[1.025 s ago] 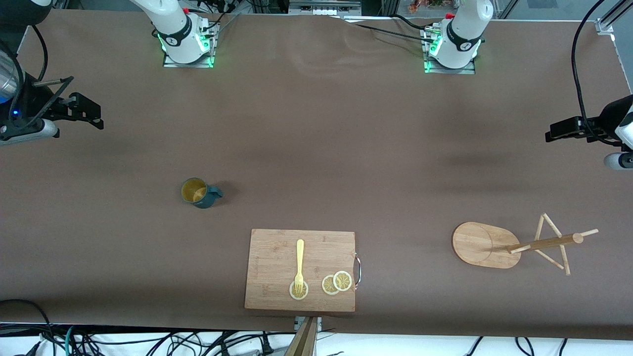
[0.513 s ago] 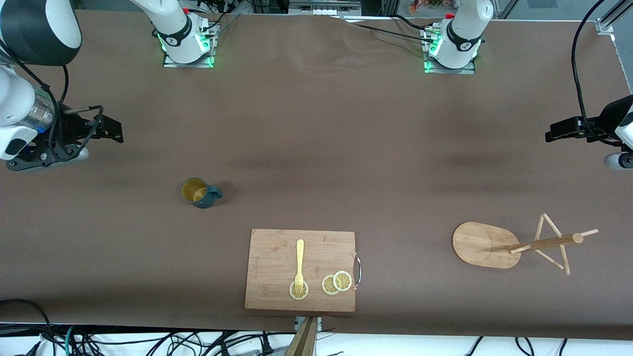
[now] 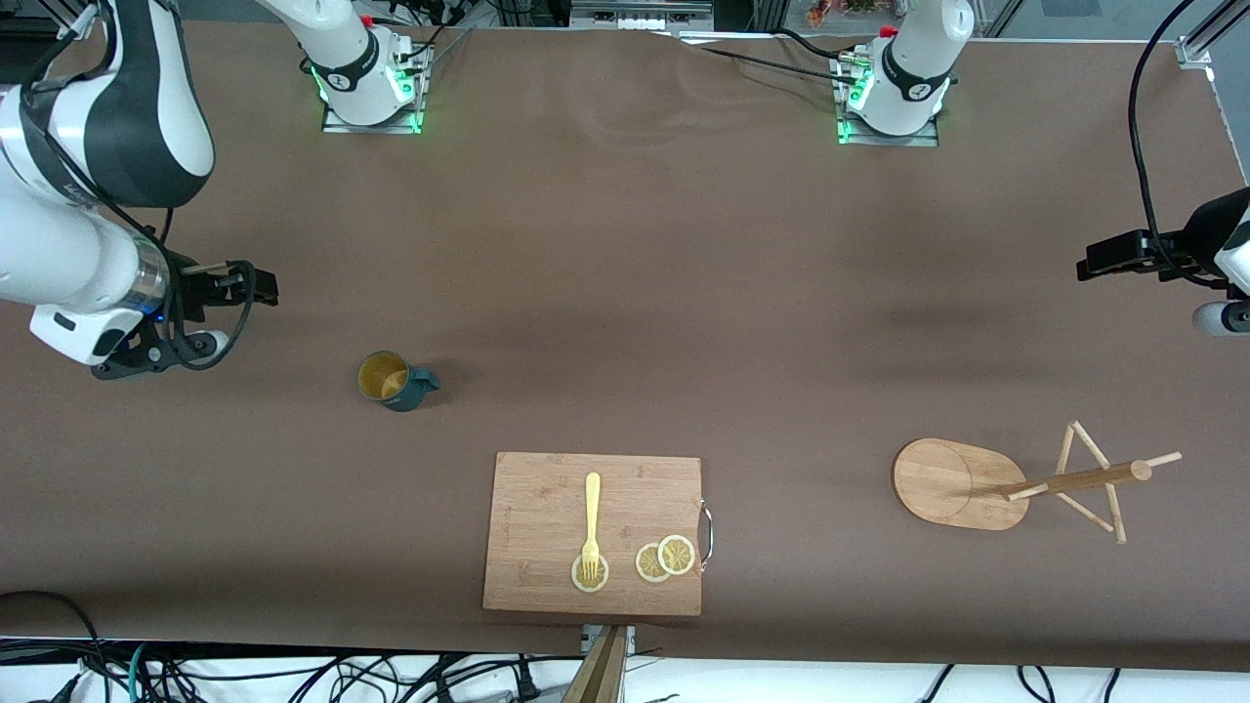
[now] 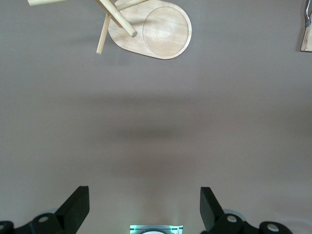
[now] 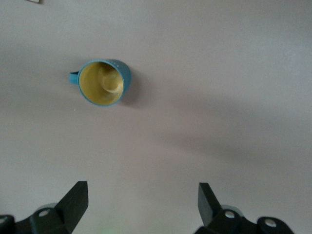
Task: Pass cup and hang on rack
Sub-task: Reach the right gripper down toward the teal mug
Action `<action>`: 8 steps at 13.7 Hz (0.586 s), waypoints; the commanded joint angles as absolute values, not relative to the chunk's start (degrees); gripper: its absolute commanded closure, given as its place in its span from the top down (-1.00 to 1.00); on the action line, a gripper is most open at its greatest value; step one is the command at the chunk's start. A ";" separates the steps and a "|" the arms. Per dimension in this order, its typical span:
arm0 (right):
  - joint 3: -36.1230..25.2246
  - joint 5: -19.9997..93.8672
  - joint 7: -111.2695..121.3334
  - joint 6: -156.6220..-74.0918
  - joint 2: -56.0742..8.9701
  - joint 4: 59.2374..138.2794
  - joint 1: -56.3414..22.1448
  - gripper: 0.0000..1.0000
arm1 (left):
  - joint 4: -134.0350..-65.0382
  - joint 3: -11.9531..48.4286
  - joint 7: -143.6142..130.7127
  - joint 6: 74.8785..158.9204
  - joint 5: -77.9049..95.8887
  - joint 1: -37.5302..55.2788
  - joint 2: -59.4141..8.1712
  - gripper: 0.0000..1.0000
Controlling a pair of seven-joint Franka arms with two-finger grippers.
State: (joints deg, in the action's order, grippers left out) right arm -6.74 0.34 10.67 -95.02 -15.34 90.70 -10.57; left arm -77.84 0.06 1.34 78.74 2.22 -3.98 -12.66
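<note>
Cup (image 3: 394, 380) upright on the brown table (image 3: 625, 293), toward the right arm's end, handle pointing toward the cutting board's side; yellowish inside visible from above. Farther from the front camera than the bamboo cutting board (image 3: 547, 508), well apart from it. On the board: a yellow fork (image 3: 591, 522) and lemon slices (image 3: 666, 558) — fork tines resting on one slice.

Rack (image 3: 1016, 480) standing on the table toward the left arm's end, oval base flat, pole and thin pegs leaning in the view toward the table edge. No cup on the pegs.

Right gripper (image 3: 244, 288) up in the air over bare table near the right arm's end, fingers spread wide, holding nothing; cup seen below in the right wrist view, apart from the fingertips (image 5: 73, 202).

Left gripper (image 3: 1108, 256) waiting over the table's edge at the left arm's end — fingers wide apart as well, empty.
</note>
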 commanded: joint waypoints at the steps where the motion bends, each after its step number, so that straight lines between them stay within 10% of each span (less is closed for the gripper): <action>1: -6.68 1.49 11.25 -98.07 -17.12 90.18 -10.55 1.00 | -78.31 0.35 1.58 79.10 1.14 -4.13 -12.13 1.00; 8: -5.71 4.92 10.55 -113.98 -27.59 93.51 -13.18 1.00 | -78.31 0.35 1.58 79.19 1.14 -4.13 -12.13 1.00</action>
State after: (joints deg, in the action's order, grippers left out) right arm -5.67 4.21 10.67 -111.45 -26.82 92.39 -11.92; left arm -77.86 0.06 1.34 78.74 2.22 -3.98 -12.66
